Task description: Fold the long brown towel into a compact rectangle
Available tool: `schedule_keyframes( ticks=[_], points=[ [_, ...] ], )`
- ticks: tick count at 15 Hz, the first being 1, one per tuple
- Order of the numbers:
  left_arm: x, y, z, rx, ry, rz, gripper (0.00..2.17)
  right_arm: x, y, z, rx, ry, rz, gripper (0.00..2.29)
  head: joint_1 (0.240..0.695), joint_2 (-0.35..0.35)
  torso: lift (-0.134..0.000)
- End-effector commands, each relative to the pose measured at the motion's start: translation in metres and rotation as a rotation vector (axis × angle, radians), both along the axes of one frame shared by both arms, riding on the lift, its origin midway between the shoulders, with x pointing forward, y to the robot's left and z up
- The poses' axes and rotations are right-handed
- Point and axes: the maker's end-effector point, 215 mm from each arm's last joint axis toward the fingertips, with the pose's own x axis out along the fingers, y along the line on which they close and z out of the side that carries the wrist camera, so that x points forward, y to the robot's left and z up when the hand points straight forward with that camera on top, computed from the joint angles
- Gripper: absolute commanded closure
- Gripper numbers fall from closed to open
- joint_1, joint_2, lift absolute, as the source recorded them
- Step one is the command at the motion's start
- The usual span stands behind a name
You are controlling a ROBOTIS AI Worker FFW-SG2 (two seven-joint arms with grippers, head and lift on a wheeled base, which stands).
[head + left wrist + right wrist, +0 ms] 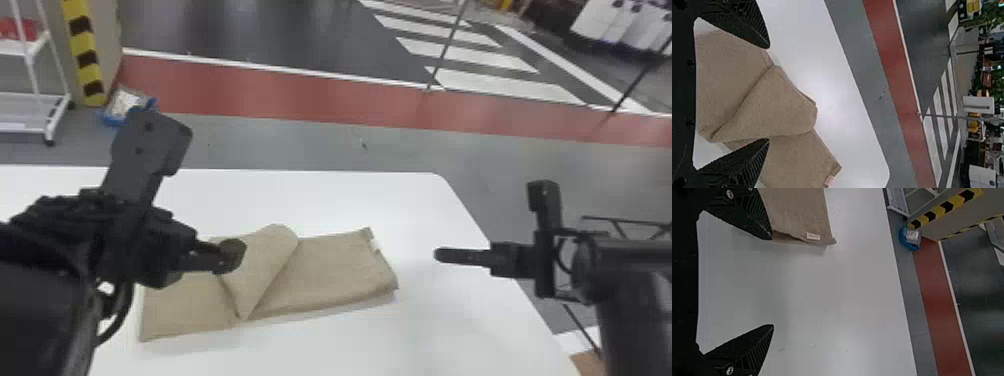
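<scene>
On the white counter lies the brown towel, a loose flap slanting across its middle. Above the towel is the left tool, fingers spread. Right of the tagged end, clear of the cloth, the right tool has its fingers spread too.

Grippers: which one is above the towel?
The left gripper, above the towel; the right gripper is past the towel's right-hand end, over the white table.

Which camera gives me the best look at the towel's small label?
The right wrist view: the label shows as a whole pale rectangle. The head view has it as a tiny pale patch; the left wrist view, slanted near the edge.
</scene>
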Motion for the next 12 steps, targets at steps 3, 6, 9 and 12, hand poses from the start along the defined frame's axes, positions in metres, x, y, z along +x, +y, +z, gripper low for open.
schedule_keyframes(
  ticks=[3,6,9,12],
  points=[
    [-0.015,0.065,-0.011,-0.095,0.046,0.138,0.04,0.028,0.125,0.022,0.046,-0.018,0.185,0.09,0.695,-0.350,-0.124],
    [-0.033,0.112,-0.035,-0.144,0.107,0.231,0.04,0.036,0.216,0.030,0.078,-0.003,0.308,0.09,0.695,-0.224,-0.124],
    [-0.049,0.139,-0.054,-0.165,0.153,0.276,0.04,0.053,0.304,0.037,0.126,0.021,0.405,0.09,0.695,-0.090,-0.124],
    [-0.064,0.150,-0.067,-0.172,0.186,0.296,0.04,0.064,0.371,0.039,0.181,0.087,0.465,0.11,0.695,0.059,-0.124]
  ],
)
